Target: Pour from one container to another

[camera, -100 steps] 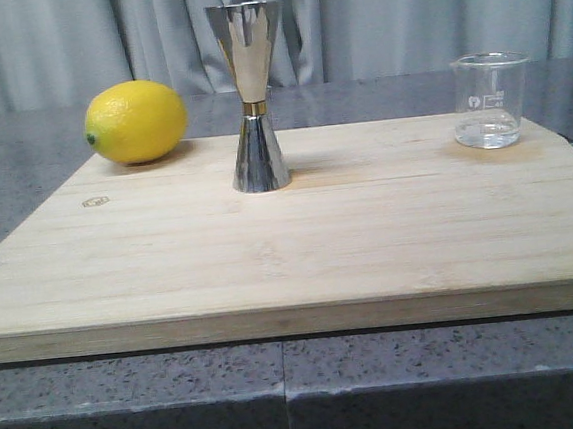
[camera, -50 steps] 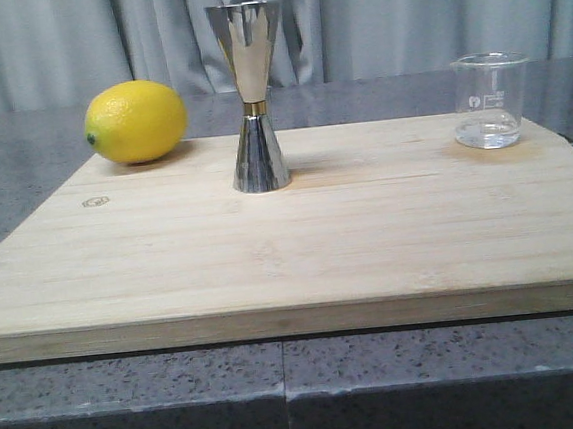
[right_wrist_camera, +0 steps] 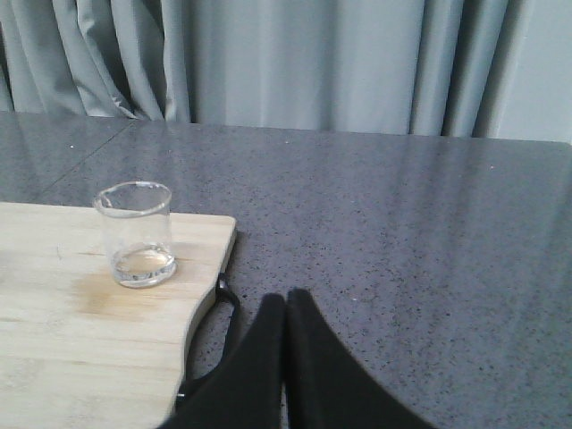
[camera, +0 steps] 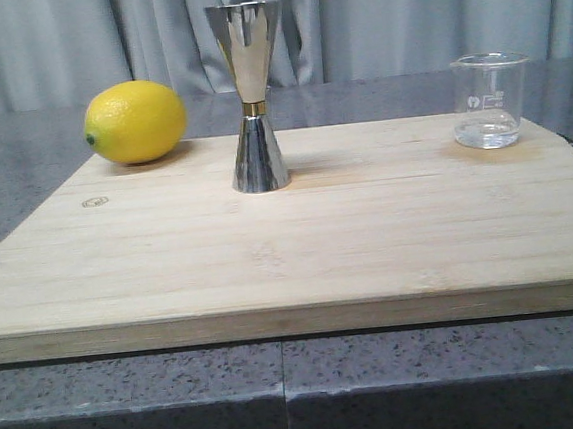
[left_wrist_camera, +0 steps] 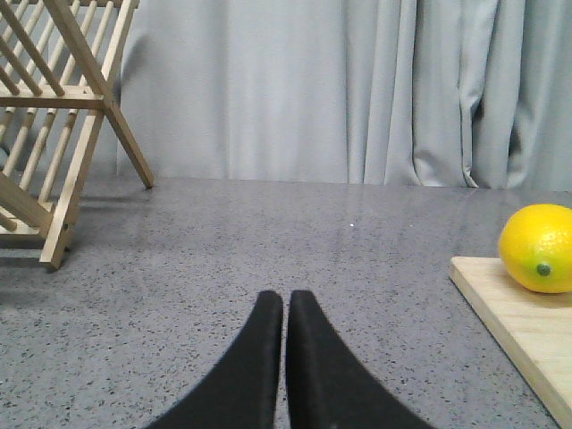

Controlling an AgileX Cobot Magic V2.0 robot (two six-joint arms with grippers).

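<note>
Front view: nothing has shifted over the last second. The polished steel double-cone jigger (camera: 252, 97) stands upright mid-board on the pale wooden cutting board (camera: 290, 254), the yellow lemon (camera: 135, 121) at the far left corner, the small clear glass beaker (camera: 490, 100) at the far right. The stillness fits either before or after a pour.

Left wrist view: the left gripper (left_wrist_camera: 285, 308) hangs over grey stone countertop (left_wrist_camera: 268, 241) left of the board, fingers pressed together, empty; a wooden rack (left_wrist_camera: 63, 116) stands beyond.

Right wrist view: the right gripper (right_wrist_camera: 286, 308) sits right of the board, fingers likewise together, the beaker near.

Yellow lemon (camera: 136, 121), silver jigger (camera: 252, 97) w/ gold band, clear beaker (camera: 490, 99), pale wood board (camera: 289, 244), speckled grey counter (camera: 282, 396).
</note>
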